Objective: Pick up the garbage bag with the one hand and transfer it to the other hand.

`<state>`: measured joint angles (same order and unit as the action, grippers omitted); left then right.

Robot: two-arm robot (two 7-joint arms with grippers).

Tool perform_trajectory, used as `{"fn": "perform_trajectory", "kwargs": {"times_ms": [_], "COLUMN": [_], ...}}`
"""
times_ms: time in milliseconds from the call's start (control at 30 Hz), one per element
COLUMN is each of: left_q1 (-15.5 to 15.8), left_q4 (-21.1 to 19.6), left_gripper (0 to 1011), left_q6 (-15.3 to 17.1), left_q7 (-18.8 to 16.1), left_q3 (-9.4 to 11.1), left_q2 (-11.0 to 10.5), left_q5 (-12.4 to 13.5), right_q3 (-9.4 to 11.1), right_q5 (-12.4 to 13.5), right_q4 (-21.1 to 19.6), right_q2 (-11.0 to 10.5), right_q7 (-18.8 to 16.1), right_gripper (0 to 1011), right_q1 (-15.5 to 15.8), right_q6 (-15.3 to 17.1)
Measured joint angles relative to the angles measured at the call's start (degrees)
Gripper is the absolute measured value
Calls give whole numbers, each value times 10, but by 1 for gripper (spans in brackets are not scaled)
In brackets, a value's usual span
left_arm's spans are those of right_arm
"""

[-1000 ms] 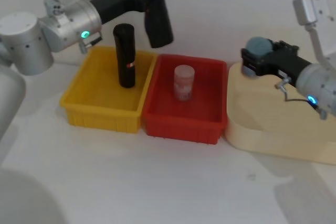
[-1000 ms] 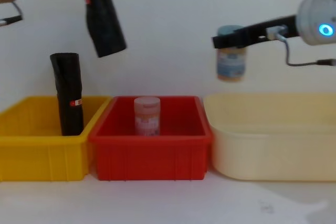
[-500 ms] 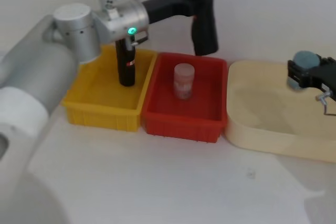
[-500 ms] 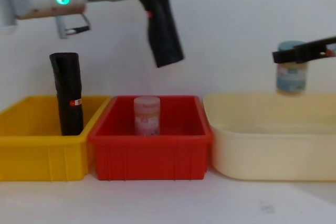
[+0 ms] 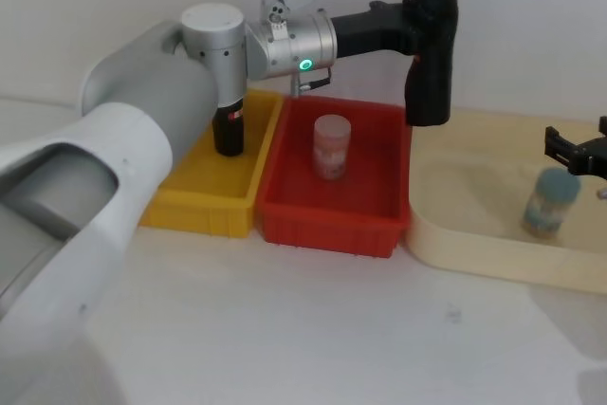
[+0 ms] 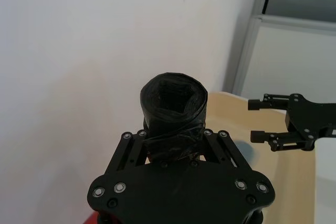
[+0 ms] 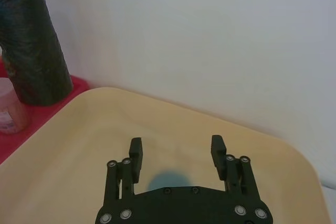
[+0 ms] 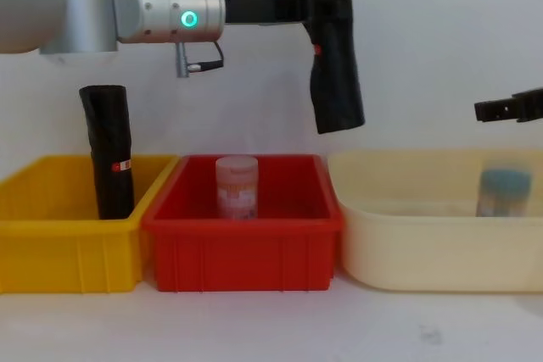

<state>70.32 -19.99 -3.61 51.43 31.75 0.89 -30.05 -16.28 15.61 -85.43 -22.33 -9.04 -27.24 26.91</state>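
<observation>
I am mid-handover. The left gripper (image 5: 432, 7), on the arm with the teal-green ring, is clamped on the top end of the garbage bag (image 5: 429, 64). The black roll hangs nearly upright in the air.

In the head view the roll sits upper right of centre. It is above the seam between the red bin (image 5: 327, 230) and the cream tub (image 5: 474, 234), touching neither. In the chest view it is high in the middle of the frame.

The right gripper (image 5: 574, 149) waits at the right edge of both views, well apart from the roll and lower than the left gripper's hold. Its fingers are spread wide with nothing between them. A blue-lidded jar (image 5: 550, 201) stands in the tub beneath it.

To do this well, I judge the two grippers should close the gap until the free lower half of the roll sits squarely between the open right fingers. The right gripper should grip below the left gripper's hold, so the fingers do not collide. I would let go on the left only once the right grip looks firm, since rolled plastic likely squashes and slips.

A second black roll (image 5: 228, 130) stands in the yellow bin (image 5: 204, 211), centre left.
</observation>
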Motion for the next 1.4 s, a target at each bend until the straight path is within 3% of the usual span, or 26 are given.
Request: {"fn": "perform_trajectory", "kwargs": {"times_ms": [300, 900, 1167, 1400], "left_q1": [31, 57, 60, 62], "left_q4": [64, 116, 123, 127], "left_gripper": [386, 386, 386, 386], "left_q6": [-22, -40, -42, -44], "left_q7": [19, 35, 37, 39], "left_q3": [16, 30, 32, 33], "left_q2": [25, 46, 49, 50], "left_q5": [3, 5, 6, 6], "right_q3": [6, 1, -20, -48], "right_q5": [1, 26, 42, 47], "right_q4": [2, -3, 9, 42], "right_q2": [-2, -9, 1, 27], "right_q7": [-1, -76, -121, -146], "right_gripper": [1001, 1000, 1000, 1000], "right_q1": [5, 7, -10, -42], "right_q6": [-4, -27, -41, -49]}}
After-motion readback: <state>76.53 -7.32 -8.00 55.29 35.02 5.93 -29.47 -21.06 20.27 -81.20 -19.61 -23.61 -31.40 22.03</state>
